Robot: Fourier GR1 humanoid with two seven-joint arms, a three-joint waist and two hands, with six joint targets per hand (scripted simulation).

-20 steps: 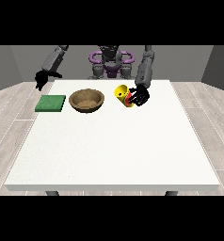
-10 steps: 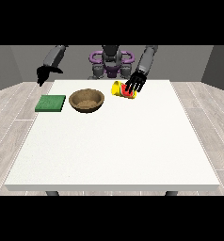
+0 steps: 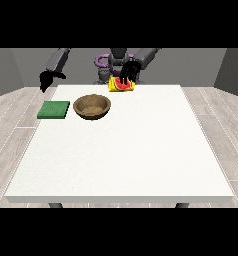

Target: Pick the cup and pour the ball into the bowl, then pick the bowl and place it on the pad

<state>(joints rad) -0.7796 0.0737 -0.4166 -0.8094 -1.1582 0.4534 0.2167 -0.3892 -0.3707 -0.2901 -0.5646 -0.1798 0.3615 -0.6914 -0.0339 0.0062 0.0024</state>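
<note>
— Two black hands up over the far edge. At the view's right, hand (image 3: 129, 73) curled round the yellow cup (image 3: 122, 85), fingers draped down over its top. Cup lifted clear of the white table (image 3: 141, 145), tipped on its side, red showing on its outside.

— And the ball?

— Cannot tell whether it is in the cup; nothing round seen on the table or in the bowl.

— Other hand?

— Hand at the view's left (image 3: 49, 78) raised beyond the table's far left corner, holding nothing, touching nothing. Fingers pointing down and to the left; spread or curled, cannot tell.

— Further out?

— Brown bowl (image 3: 92, 106) upright on the table, nearer and left of the held cup, well apart from it. Only brown seen inside. Green pad (image 3: 54, 109) flat on the table just left of the bowl, close to the left edge, not touching the bowl. Nearer than bowl and pad, just plain white surface. Beyond the far edge, grey arms and a purple part of the torso (image 3: 102, 61). Pale plank floor (image 3: 218, 120) all round.
</note>
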